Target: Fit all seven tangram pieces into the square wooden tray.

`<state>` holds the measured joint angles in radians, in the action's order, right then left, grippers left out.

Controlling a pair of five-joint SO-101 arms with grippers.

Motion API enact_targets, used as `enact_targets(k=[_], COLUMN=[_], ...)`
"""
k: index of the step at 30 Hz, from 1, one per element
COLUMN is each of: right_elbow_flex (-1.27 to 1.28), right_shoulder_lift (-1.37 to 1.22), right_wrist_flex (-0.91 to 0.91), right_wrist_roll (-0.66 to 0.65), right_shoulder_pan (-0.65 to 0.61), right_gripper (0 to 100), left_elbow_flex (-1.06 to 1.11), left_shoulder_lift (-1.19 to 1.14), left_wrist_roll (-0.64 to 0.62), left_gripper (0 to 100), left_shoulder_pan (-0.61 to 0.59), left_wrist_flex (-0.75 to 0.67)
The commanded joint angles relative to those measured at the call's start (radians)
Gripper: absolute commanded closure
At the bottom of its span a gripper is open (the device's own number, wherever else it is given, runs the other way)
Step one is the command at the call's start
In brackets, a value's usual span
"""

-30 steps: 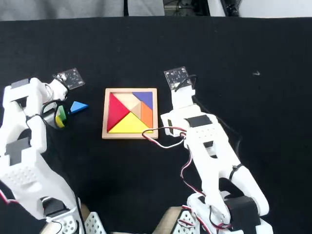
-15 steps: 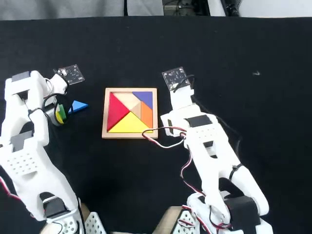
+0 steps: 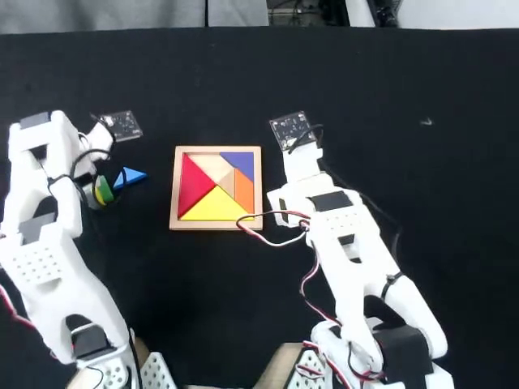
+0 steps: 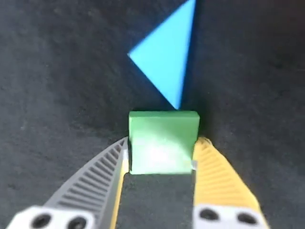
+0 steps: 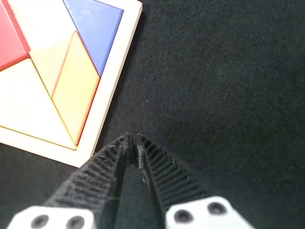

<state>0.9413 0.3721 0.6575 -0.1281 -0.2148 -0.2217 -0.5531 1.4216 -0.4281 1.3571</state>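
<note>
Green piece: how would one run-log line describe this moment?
left gripper: shut on green piece | blue triangle: lying beside it | right gripper: shut, empty, beside tray

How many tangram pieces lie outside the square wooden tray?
2. A green square piece sits between the left gripper's fingers; a light-blue triangular piece lies beside it. None appears hidden.

Seven tangram pieces (image 3: 212, 207), one tray (image 3: 216, 227)
</note>
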Motion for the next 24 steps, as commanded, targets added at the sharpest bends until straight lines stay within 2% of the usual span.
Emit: enact_targets(k=[1, 5, 9, 12, 16, 19, 24], right_elbow_flex=[-0.007, -0.007, -0.007, -0.007, -0.007, -0.007, -0.008], right_shoulder_lift=[0.051, 0.051, 0.051, 0.051, 0.051, 0.051, 0.051], right_wrist_flex=[-0.018, -0.018, -0.018, -0.018, -0.018, -0.018, -0.018], right_wrist_roll=[-0.011, -0.011, -0.011, -0.011, -0.011, -0.011, -0.011], right_shoulder_pan=[0.009, 0.009, 0.009, 0.009, 0.009, 0.009, 0.009], right_gripper=[98.3, 98.3, 98.3, 98.3, 98.3, 98.3, 98.3], left_elbow_flex=[-0.071, -0.05, -0.005, 0.071, 0.232, 0.311, 0.318], left_shoulder_lift=[0.107, 0.198, 0.262, 0.258, 0.19, 0.149, 0.135], left_wrist_roll=[-0.017, -0.092, -0.144, -0.14, -0.146, -0.147, -0.149], left_gripper=[91, 91, 91, 88, 72, 72, 72], left_shoulder_pan=[0.03, 0.058, 0.077, 0.058, -0.002, -0.028, -0.038], left_wrist_flex=[0.137, 0.178, 0.153, 0.021, -0.275, -0.454, -0.47])
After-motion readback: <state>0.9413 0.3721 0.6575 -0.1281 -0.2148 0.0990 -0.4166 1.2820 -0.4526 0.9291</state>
